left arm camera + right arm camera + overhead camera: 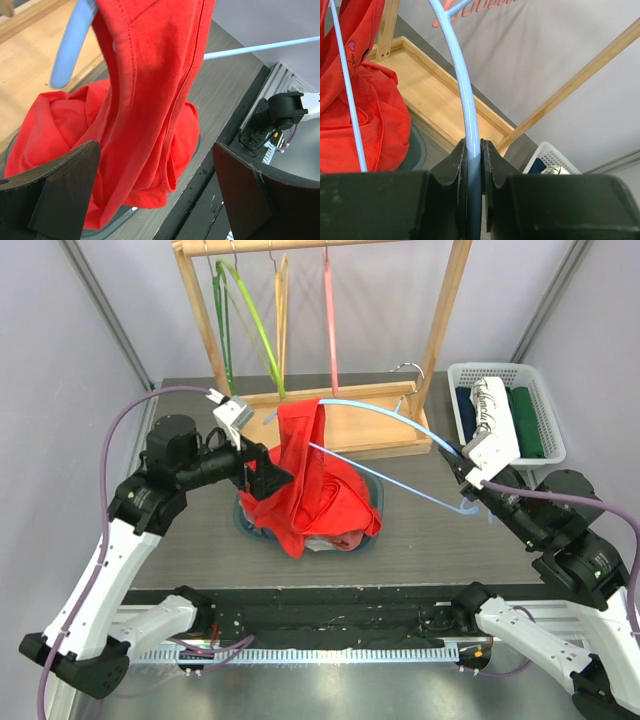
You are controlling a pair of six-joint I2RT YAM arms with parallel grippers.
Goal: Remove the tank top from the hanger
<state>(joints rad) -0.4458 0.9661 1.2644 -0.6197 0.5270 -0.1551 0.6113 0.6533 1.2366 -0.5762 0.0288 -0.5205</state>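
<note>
At the middle of the table (430, 540), in front of a wooden rack (440, 350), a red tank top (310, 480) hangs over a light blue hanger (420, 428) that is held up off the surface at a slant. The top's upper part is draped over the hanger's left end, and its lower part lies bunched in a heap on a dark tray (244, 527). The right gripper (468, 453) holds the hanger at its right end, and the right wrist view shows both fingers closed tight on the blue bar. The left gripper (272, 478) is at the left edge of the hanging cloth with its fingers spread wide. In the left wrist view the red fabric falls between the two fingers (65, 190), and neither one pinches it. Green, tan and pink hangers hang from the rack's top rail. A white basket (490, 367) with folded clothes stands at the table's far right.
</note>
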